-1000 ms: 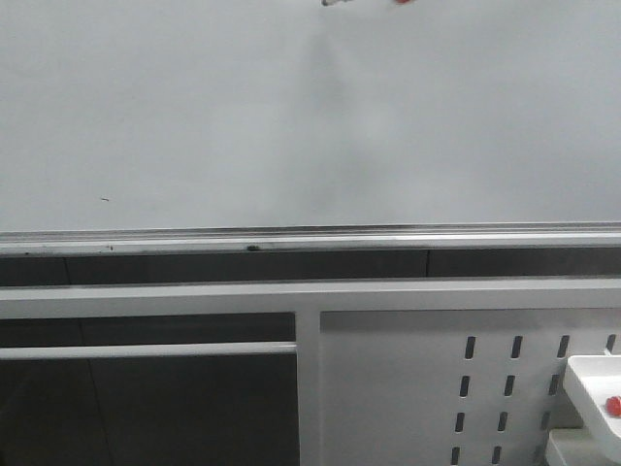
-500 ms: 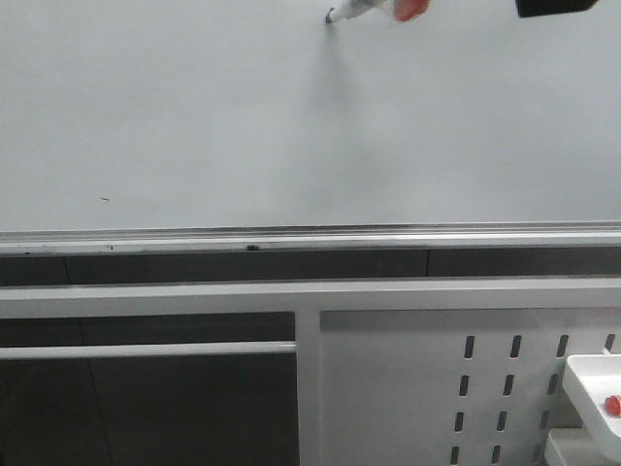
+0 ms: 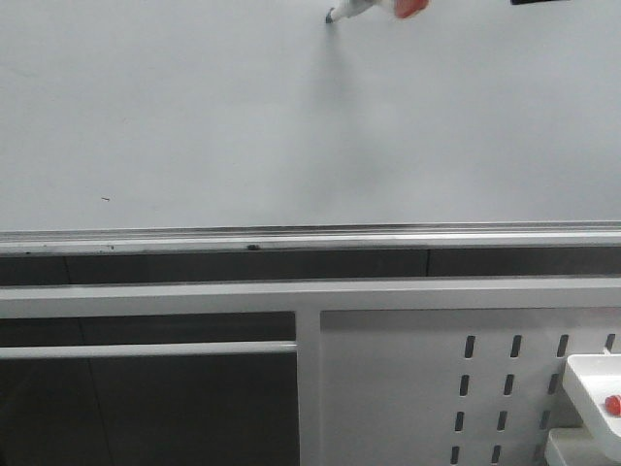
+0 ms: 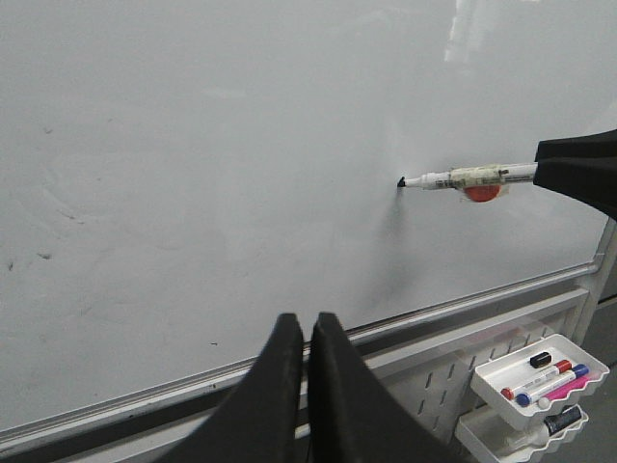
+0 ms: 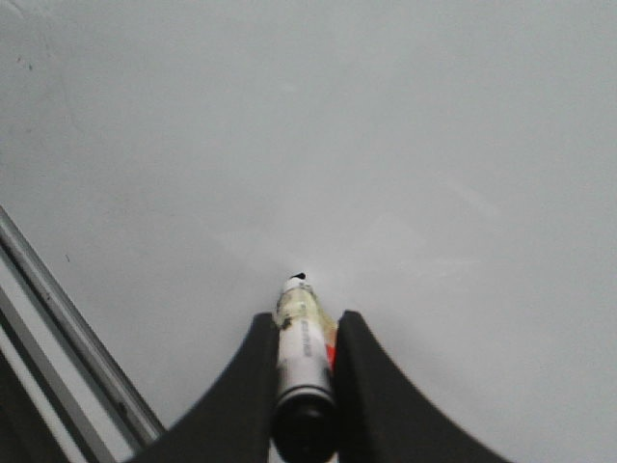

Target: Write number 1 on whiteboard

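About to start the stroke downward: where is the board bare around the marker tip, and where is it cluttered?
The whiteboard is blank below the marker tip down to the silver rail, and blank to its left apart from small specks. Crowded spots: the right gripper behind the marker, and the pen trays at lower right.

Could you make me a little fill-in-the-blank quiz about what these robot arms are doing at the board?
1. The right gripper is shut on a ____.
2. The pen's black tip is at the ____.
3. The left gripper is shut and holds ____.
4. The white tray under the board holds spare ____.

Missing words: marker pen; whiteboard; nothing; markers
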Robot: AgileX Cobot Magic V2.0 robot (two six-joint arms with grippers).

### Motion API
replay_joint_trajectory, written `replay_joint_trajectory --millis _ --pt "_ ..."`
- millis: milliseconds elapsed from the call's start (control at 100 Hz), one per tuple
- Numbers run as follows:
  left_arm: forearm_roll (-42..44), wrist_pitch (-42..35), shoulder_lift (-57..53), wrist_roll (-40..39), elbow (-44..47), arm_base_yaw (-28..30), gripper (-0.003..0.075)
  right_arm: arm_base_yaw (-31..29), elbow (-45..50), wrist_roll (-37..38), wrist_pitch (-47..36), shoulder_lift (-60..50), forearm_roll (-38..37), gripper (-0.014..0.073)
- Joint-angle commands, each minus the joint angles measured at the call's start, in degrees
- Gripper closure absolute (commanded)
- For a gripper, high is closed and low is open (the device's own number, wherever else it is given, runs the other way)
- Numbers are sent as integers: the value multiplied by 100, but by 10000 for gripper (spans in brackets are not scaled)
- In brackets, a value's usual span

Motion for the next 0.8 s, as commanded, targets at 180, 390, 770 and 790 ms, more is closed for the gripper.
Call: replay_joint_trajectory --millis 180,390,770,790 --pt "-86 -491 -87 -50 -133 16 740 -79 -137 -79 -139 289 742 663" --pt "-100 -491 -87 -50 -133 16 740 -68 -137 -69 200 921 1037 663" --pt "-108 -491 -87 -50 -133 16 740 -68 -149 -57 208 1244 1040 663" --pt "-108 -491 -87 -50 -133 16 740 -44 -162 -57 262 1207 1040 664"
